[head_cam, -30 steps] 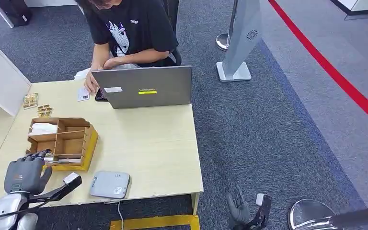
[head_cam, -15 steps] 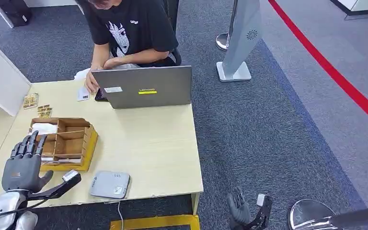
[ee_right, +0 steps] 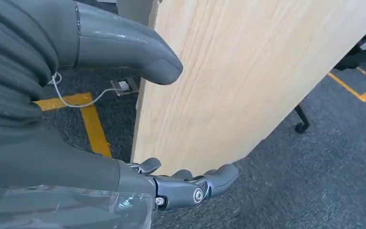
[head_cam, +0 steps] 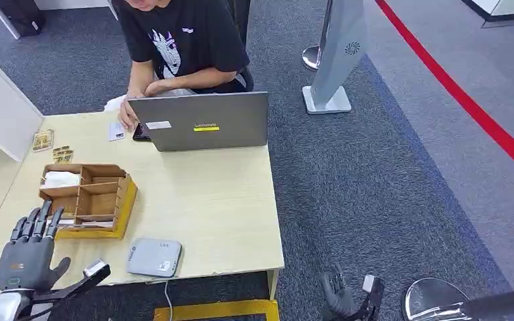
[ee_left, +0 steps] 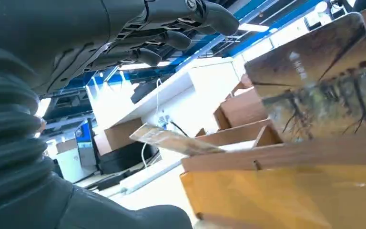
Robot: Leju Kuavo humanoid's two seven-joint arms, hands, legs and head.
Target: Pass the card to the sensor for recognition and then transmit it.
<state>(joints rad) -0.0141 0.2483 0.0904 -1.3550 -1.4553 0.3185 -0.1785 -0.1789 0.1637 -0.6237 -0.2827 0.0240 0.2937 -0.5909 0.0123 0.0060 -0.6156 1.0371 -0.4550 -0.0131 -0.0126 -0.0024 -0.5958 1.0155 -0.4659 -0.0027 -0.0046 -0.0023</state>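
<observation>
Your empty, spread left hand [head_cam: 25, 249] sits just before the wooden organizer [head_cam: 88, 198]; the card [ee_left: 174, 141] stands upright inside, ahead of its fingers.

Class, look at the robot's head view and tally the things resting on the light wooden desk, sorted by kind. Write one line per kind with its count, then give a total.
Laptop: 1
Wooden compartment organizer: 1
Grey sensor pad: 1
Loose white card by the person's hand: 1
Small patterned items near the white box: 2
Phone by the person's hand: 1
Total: 7
</observation>
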